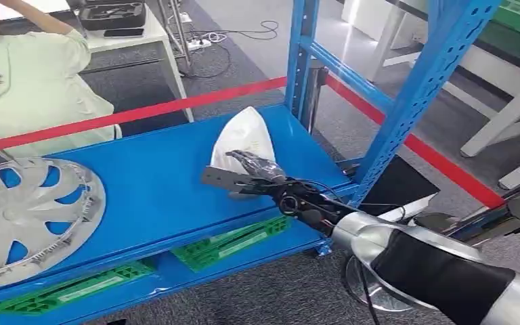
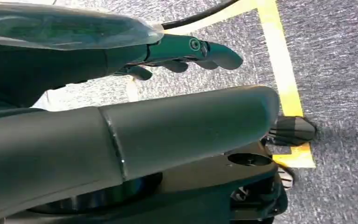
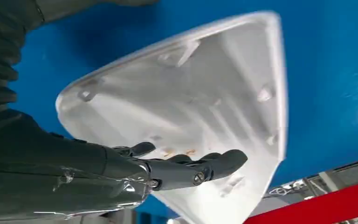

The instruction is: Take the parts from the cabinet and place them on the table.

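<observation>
A white triangular shell part (image 1: 239, 137) leans on the blue shelf (image 1: 156, 183) near its right end. My right hand (image 1: 252, 172) reaches in from the right and lies against the part's lower edge, fingers stretched out, gripping nothing. The right wrist view shows the part's hollow ribbed inside (image 3: 205, 93) with my right hand (image 3: 168, 170) spread just in front of its rim. A silver hubcap (image 1: 27, 210) lies flat at the shelf's left end. My left hand (image 2: 135, 56) hangs over grey carpet, fingers extended and holding nothing.
A blue upright post (image 1: 413, 95) stands right of the part, close to my right arm. Green crates (image 1: 230, 242) sit on the level below. Red tape (image 1: 142, 112) runs behind the shelf, and a person (image 1: 34, 81) sits beyond it. Yellow floor tape (image 2: 284, 70) lies under my left hand.
</observation>
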